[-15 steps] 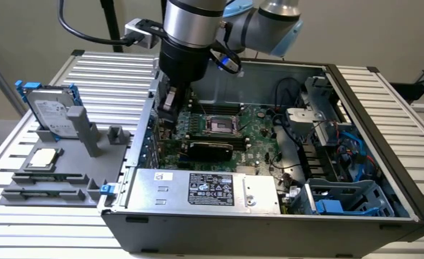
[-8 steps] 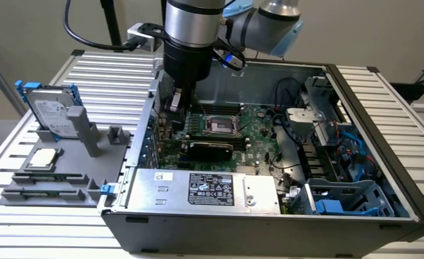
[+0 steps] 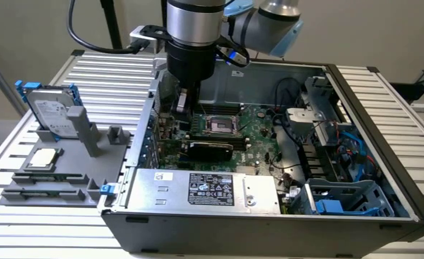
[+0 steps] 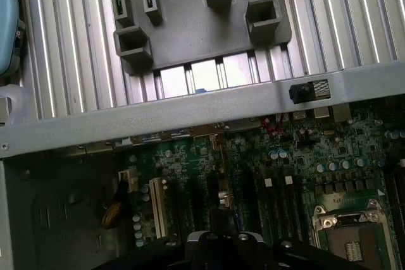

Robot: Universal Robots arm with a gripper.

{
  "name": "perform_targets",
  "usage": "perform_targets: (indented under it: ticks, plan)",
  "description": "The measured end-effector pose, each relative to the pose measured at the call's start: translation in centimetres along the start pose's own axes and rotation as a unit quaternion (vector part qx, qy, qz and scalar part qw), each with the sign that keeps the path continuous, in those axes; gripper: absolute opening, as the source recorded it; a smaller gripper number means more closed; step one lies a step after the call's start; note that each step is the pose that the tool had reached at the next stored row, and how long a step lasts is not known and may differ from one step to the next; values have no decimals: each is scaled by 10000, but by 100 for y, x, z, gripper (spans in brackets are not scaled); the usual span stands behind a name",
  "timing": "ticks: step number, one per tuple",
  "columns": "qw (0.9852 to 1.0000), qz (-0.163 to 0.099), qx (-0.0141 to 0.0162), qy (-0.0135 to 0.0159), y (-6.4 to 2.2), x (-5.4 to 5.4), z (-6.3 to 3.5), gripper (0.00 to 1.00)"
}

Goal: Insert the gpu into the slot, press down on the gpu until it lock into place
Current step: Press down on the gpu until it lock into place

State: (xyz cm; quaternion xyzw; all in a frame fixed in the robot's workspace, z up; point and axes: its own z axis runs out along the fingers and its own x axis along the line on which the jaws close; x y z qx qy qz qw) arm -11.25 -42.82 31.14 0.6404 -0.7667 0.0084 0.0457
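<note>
Power supply box (image 3: 204,190), silver w/ label, sits nearest at the front of the open PC case (image 3: 384,135). Behind it the green motherboard (image 3: 251,141). Gripper (image 3: 183,102), jaws pressed together, reaches down over the board's rear; gpu (image 4: 217,194) stands on edge in front of it. Farther off, on the exterior view's left, a grey parts tray (image 3: 75,156) on the slatted worktop (image 3: 110,70).

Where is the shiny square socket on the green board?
In the exterior view, the square socket sits near the middle of the green board inside the open computer case, just behind the black card and below the robot's arm.
</note>
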Motion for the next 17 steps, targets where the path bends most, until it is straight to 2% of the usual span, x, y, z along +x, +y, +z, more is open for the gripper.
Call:
perform_targets:
  ticks: [2,5,8,9,17]
  plan:
    - [10000,-44,27,-20,-14,4,-15,11]
    - [9999,-113,48,-60,-42,11,-47,11]
    - [9998,-154,43,-123,-75,12,-92,11]
    - [9998,-156,42,-133,-78,12,-94,11]
    - [9998,-156,40,-134,-78,12,-95,11]
